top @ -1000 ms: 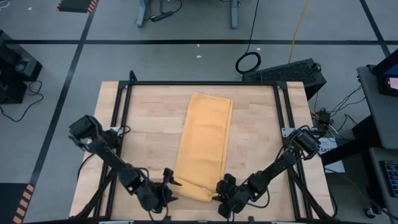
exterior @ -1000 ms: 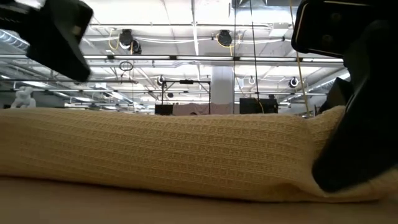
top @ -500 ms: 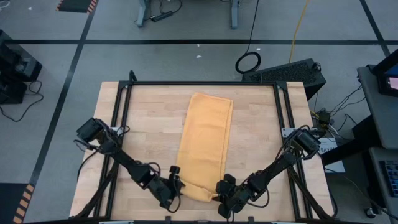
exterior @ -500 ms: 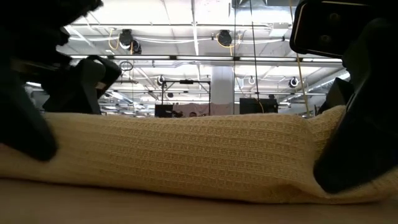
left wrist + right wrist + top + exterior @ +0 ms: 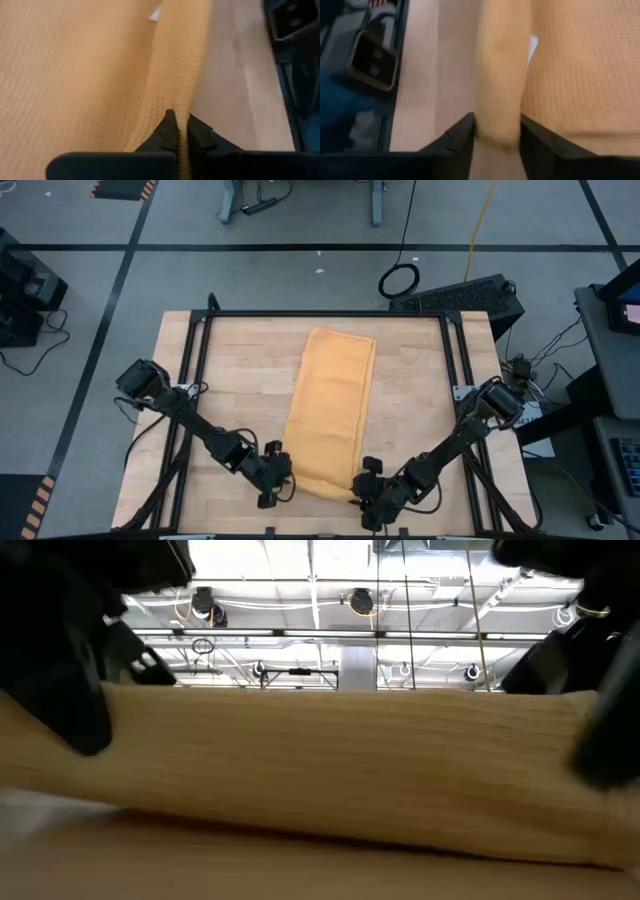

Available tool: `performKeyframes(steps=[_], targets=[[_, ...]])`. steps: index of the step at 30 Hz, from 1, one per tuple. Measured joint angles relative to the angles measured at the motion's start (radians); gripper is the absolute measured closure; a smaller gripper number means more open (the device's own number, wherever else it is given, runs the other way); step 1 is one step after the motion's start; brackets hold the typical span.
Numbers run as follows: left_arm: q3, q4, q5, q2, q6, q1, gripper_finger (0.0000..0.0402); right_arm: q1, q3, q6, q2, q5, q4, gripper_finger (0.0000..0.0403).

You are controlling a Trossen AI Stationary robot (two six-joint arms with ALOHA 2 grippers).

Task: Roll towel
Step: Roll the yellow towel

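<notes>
Left gripper (image 5: 277, 483) now pinches towel (image 5: 330, 405): near end lifted, ribbed weave.

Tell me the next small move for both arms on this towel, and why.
Probably open the right claw and back it off the towel, while the left keeps its hold. The left claw is shut on the towel at its near left corner, the right claw straddles the rolled near edge, and most of the towel lies unrolled on the table.
</notes>
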Motion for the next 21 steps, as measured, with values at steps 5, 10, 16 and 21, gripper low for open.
performKeyframes(steps=[5,10,16,21], targets=[[0.000,-0.098,0.023,-0.013,-0.109,0.033,0.0396,0.059,0.018,-0.087,-0.047,0.123,-0.116,0.0210],[0.000,-0.096,0.097,0.002,-0.175,0.091,0.0396,0.145,0.023,-0.363,-0.016,0.315,0.063,0.0190],[0.000,-0.089,0.189,0.002,-0.202,0.130,0.0396,0.165,0.023,-0.573,0.103,0.495,0.263,0.0188],[0.000,-0.089,0.213,0.002,-0.240,0.168,0.0397,0.122,0.041,-0.658,0.138,0.516,0.264,0.0188]])
